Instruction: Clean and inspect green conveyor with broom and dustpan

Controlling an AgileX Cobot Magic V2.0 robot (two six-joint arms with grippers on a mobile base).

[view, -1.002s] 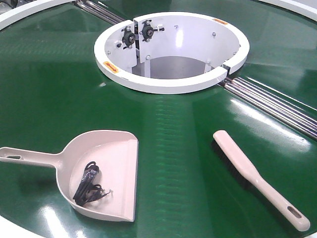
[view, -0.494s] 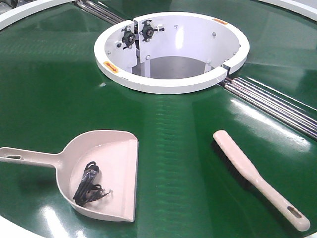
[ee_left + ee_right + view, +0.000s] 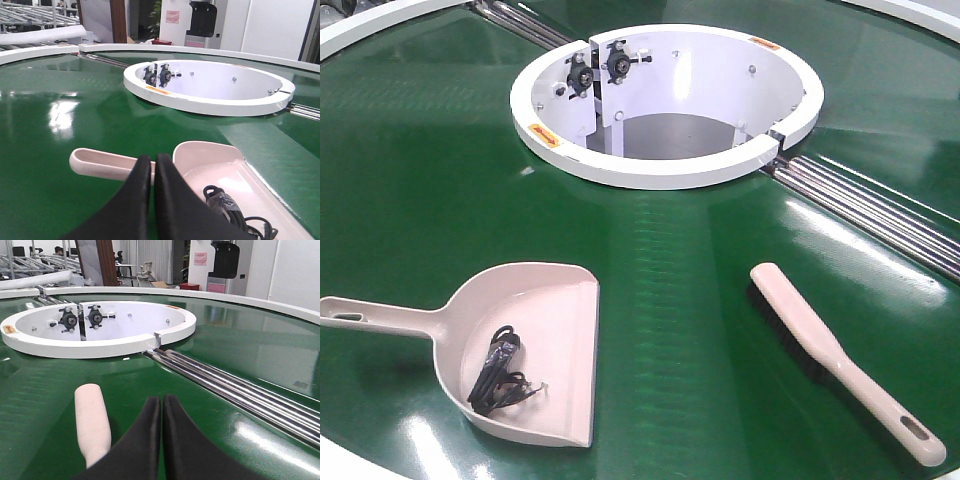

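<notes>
The green conveyor point(image 3: 670, 300) fills the front view. On it at the lower left lies the beige dustpan point(image 3: 525, 345), its handle pointing left, with a black tangled cable point(image 3: 498, 372) inside. The broom point(image 3: 840, 357) lies at the lower right, handle toward the near edge. Neither gripper shows in the front view. In the left wrist view my left gripper point(image 3: 153, 161) is shut and empty, just above the dustpan point(image 3: 210, 160) handle. In the right wrist view my right gripper point(image 3: 161, 401) is shut and empty, to the right of the broom point(image 3: 92, 422).
The white ring housing point(image 3: 665, 105) with two bearings stands at the belt's centre. Steel rollers point(image 3: 880, 215) run from it to the right, and another set to the upper left. The white outer rim point(image 3: 350, 460) edges the belt near me.
</notes>
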